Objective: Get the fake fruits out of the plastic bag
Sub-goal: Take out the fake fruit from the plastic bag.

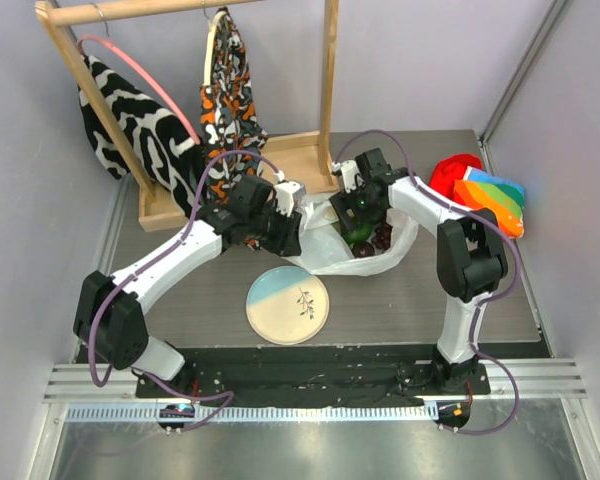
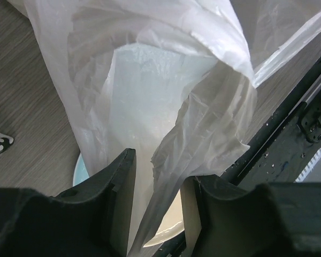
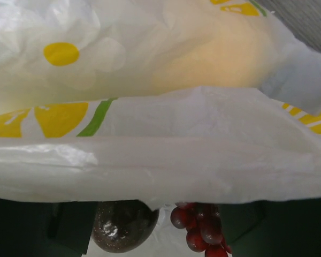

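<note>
Overhead, the light is even and soft, coming from above. The picture is sharp, with only faint shadows on the grey surface (image 1: pixel 195 300) around the plastic bag (image 1: pixel 322 256). On the left wrist camera, light glows through the bag, close to washed out at its middle, while the left end effector (image 2: pixel 156 179) below it is dark and blurred. Right wrist camera: the bag is soft and overexposed, and under it glare spots sit on the avocado (image 3: pixel 123 225) and the grape bunch (image 3: pixel 200 230).
</note>
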Motion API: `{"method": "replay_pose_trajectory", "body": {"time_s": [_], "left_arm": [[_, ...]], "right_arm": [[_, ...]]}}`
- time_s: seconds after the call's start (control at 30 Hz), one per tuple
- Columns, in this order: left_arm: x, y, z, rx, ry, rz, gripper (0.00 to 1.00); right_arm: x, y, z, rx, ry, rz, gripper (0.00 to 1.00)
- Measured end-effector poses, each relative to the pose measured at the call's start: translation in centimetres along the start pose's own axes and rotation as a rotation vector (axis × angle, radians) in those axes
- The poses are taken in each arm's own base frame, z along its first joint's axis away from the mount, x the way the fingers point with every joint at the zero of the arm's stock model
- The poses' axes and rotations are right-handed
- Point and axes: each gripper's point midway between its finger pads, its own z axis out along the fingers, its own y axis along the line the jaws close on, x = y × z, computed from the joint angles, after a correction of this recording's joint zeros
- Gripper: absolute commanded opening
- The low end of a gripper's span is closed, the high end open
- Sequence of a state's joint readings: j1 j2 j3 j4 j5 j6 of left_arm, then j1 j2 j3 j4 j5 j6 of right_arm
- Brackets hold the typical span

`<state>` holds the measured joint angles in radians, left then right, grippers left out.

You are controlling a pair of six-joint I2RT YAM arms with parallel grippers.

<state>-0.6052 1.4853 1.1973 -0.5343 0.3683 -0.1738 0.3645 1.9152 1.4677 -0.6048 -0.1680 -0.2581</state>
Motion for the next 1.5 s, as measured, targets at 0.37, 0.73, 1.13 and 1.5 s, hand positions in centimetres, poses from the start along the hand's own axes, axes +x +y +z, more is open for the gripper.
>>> {"method": "replay_pose_trajectory", "body": {"time_s": [0.37,0.73,1.13,1.5], "left_arm": [[0.0,0.0,0.0,0.002,0.000,0.003,0.42],[0.0,-0.1,0.0,0.010,0.000,0.007,0.41],[0.0,-0.1,0.0,0.010,-0.001,0.022,0.41],[-2.6,-0.1,0.1,0.004,-0.038,0.052,0.47]], "right_arm": [[1.3,0.2,0.2,-0.010,0.057,0.017,0.87],[4.1,0.8,0.5,-0.028,0.140,0.022,0.72],[2.3,1.4,-4.2,-0.028,0.055,-0.020,0.17],[-1.6,8.7,-16.2,-0.208,-0.258,-0.195,0.17]]}}
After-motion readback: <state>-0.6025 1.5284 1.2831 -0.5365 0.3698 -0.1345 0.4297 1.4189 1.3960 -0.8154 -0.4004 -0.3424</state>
